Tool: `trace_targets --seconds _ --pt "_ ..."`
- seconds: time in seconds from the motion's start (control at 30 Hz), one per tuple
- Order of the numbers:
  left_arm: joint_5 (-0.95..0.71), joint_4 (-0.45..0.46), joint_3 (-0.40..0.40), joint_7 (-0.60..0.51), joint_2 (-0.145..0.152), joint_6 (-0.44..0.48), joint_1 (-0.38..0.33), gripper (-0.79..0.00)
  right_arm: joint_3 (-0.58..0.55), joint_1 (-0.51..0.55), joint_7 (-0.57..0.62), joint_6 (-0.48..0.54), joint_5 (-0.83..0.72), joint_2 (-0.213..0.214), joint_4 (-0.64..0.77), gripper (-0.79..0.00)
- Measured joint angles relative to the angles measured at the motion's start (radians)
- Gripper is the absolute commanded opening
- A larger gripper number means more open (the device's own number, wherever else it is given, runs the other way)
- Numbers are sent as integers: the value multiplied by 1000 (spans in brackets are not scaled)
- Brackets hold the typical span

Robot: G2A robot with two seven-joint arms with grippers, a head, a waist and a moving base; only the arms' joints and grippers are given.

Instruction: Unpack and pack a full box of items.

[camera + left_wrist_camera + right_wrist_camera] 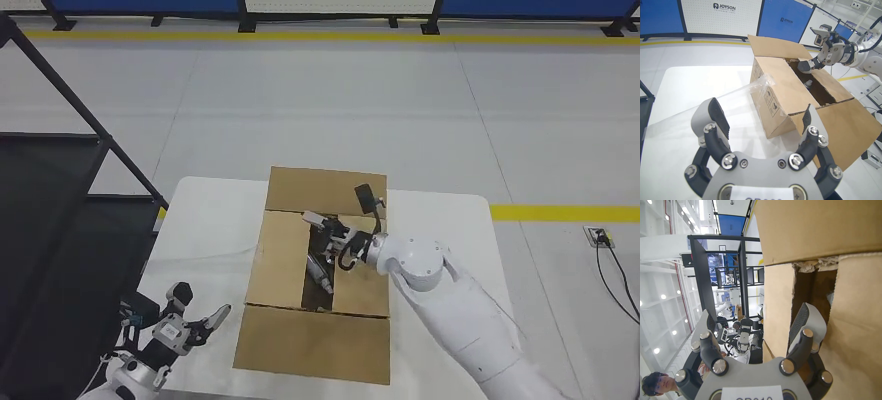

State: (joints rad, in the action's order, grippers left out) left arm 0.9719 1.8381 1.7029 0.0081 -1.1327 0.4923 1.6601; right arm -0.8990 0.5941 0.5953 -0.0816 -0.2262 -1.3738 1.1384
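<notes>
In the centre of the top view, the right gripper [322, 236] hangs with its claw spread over the cardboard box [300, 195]. One finger is over the slot between the half-closed flaps, with a can [808, 83] inside below. At lower left, the left gripper [198, 310] is spread above the table [210, 230].

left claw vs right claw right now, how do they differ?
Place: the left claw hangs over the table off a corner of the box, apart from it. The right claw is at the box's top, with one finger at the gap between the flaps.
Between the fingers: the left claw has nothing; the right claw appears to straddle a flap edge.
Shared: both are open and grip nothing.
</notes>
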Motion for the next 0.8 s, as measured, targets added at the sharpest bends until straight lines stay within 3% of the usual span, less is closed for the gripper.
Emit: trace_targets --seconds 0.27,0.43,0.8 --pt "18 4 -13 10 -1 7 12 0 95 -69 -29 -20 -23 -56 -119 0" --pt "33 11 -21 12 0 17 16 0 103 -109 5 31 -130 -90 -192 0" --pt "138 57 -90 -10 -2 -10 -8 0 61 -115 11 135 -286 -124 -141 0"
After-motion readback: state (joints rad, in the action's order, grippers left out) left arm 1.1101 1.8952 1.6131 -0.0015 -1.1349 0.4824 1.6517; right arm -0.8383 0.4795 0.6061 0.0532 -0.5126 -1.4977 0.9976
